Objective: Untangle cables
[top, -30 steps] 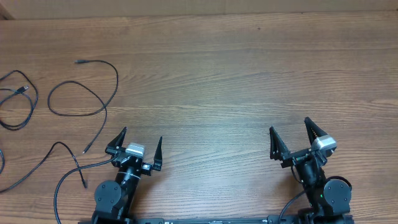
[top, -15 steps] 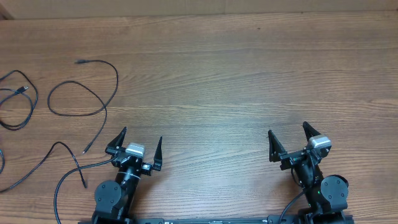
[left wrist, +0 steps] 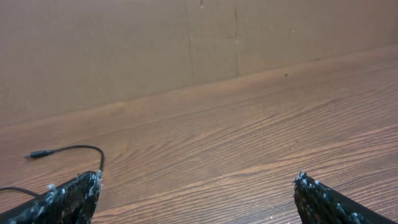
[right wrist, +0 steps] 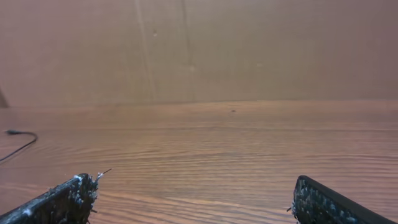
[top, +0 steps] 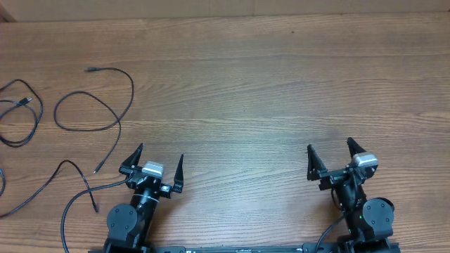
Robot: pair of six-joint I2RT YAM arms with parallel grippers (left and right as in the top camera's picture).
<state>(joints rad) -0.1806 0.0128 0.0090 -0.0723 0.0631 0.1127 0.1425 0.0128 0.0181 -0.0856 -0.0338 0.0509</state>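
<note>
Several thin black cables lie on the left of the wooden table. One looped cable (top: pixel 105 98) runs from a plug near the far left to a tip just left of my left gripper. Another cable (top: pixel 21 116) coils at the left edge, and a third (top: pixel 49 184) snakes along the near left. In the left wrist view a cable end (left wrist: pixel 68 149) shows at the left. In the right wrist view a cable end (right wrist: pixel 15 142) shows at the far left. My left gripper (top: pixel 156 160) is open and empty. My right gripper (top: pixel 330 150) is open and empty, far from the cables.
A cardboard wall (left wrist: pixel 186 43) stands along the table's far edge. The wooden table (top: pixel 246 91) stretches bare across the middle and right. Thicker black arm wires run by the left arm's base (top: pixel 77 204).
My right gripper has shifted slightly at the near right, left and then back right. The left gripper and the cables have not moved.
</note>
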